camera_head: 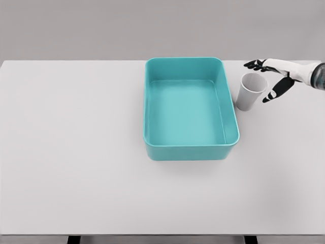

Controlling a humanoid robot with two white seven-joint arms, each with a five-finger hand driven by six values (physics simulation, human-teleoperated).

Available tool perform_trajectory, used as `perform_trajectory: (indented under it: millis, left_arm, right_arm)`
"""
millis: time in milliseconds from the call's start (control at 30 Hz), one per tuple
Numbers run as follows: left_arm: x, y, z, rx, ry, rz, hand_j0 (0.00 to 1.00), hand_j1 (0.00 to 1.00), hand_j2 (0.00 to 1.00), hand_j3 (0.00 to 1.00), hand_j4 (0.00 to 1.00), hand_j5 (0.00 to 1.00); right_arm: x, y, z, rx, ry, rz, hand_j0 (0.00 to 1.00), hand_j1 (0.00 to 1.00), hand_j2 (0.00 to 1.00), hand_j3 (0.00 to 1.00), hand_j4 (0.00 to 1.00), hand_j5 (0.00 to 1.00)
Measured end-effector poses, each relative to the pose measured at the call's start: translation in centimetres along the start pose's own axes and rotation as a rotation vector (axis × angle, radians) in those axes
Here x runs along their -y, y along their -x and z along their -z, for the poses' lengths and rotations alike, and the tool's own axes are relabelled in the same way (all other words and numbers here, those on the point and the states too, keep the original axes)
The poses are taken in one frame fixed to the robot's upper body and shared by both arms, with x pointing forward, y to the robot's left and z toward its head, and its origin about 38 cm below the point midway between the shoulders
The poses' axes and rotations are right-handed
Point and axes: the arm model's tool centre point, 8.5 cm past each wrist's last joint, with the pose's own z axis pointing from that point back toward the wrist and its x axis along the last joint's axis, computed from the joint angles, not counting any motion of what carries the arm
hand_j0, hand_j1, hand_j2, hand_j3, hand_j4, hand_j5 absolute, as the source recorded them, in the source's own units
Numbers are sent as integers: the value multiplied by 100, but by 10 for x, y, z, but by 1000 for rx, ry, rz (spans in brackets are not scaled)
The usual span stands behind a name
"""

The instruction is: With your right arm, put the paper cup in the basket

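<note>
A white paper cup stands upright on the table just right of the teal basket, close to its right wall. My right hand reaches in from the right edge and hovers beside and slightly above the cup. Its black-tipped fingers are spread, with the thumb low on the cup's right side, and nothing is held. The basket is a rectangular tub and has nothing inside. My left arm does not show.
The white table spreads wide to the left and in front of the basket. Its far edge meets a grey wall behind the hand.
</note>
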Motion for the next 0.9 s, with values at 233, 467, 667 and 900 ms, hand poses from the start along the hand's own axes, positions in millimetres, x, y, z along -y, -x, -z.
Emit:
perform_trajectory:
  millis: [233,467,667,900]
  left_arm:
    - [0,0,0,0,0,0,100,100,100,100,100,100]
    - [0,0,0,0,0,0,100,100,100,100,100,100]
    - [0,0,0,0,0,0,100,100,100,100,100,100]
    - [0,0,0,0,0,0,100,100,100,100,100,100]
  right_arm:
    - [-1,4,2,-5,-2,1,100,100,100,100,100,100]
    - [-2,3,3,-4,-3,-1,100,100,100,100,100,100]
    - [1,0,3,0,3,-5,100,100,100,100,100,100]
    - [0,-5,8,14,0,-5,100,100,100,100,100,100]
